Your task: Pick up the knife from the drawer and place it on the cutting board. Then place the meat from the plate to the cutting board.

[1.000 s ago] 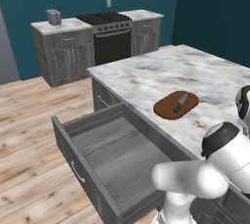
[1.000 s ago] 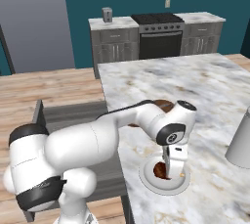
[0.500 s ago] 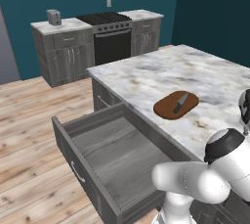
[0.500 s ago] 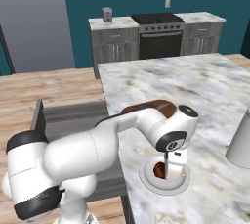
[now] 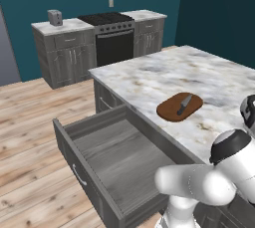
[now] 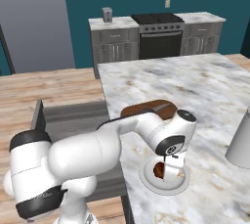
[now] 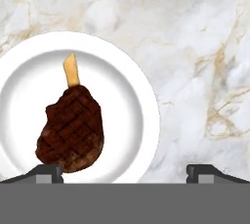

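Note:
The knife (image 5: 185, 103) lies on the reddish-brown cutting board (image 5: 179, 107), which sits on the marble island; the arm hides part of the cutting board (image 6: 152, 107) in the right base view. The wide grey drawer (image 5: 118, 156) stands pulled out, its floor bare. Close to the island's near edge rests the white plate (image 6: 181, 182) with the dark meat (image 6: 158, 170) on it. My gripper (image 6: 170, 167) hangs open just over the plate. In the hand view the meat (image 7: 71, 130), with a pale bone end, lies left of centre on the plate (image 7: 128, 101), and it is off towards the left one of my gripper's wide jaws.
A tall grey container (image 6: 242, 143) stands on the island to the right of the plate. The open drawer (image 6: 73, 116) juts out over the wooden floor. A stove (image 5: 112, 40) and grey cabinets line the far wall.
The hand has dropped lower over the plate, closer to the meat. The jaws have stayed wide open. Knife, board and drawer have not moved.

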